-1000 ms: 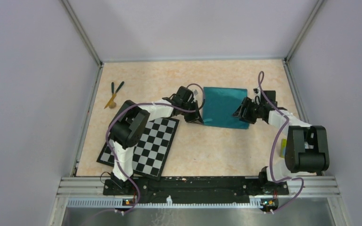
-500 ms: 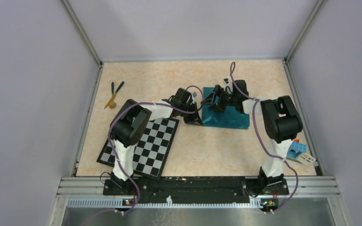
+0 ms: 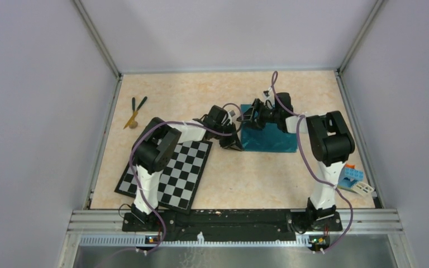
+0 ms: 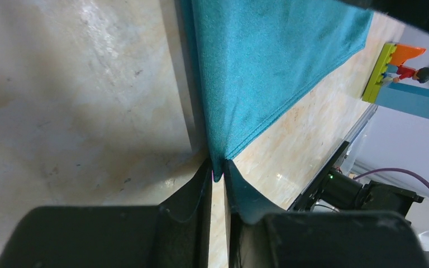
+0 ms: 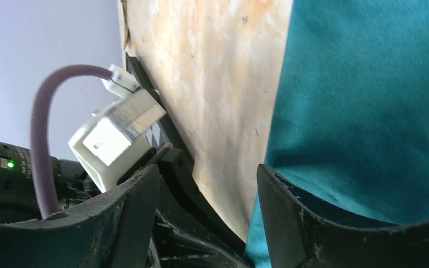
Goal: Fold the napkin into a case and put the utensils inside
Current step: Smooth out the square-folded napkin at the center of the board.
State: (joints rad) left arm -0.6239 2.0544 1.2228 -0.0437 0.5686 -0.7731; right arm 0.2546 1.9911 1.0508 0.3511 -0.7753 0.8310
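Left tool [image 4: 217,166] pinching napkin [image 4: 268,67] corner, seen only at wrist, right tool [image 5: 205,168] open

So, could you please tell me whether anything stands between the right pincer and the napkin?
Nothing visible does. The open right pincer straddles an edge of the napkin, one side over cloth, the other over bare tabletop. The left pincer pinches a corner, clear of that path.

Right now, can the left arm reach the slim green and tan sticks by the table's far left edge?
Probably not yet: the left gripper is pinching a corner of the teal-green cloth napkin. Once released, the way across the tabletop to the slim sticks looks free.
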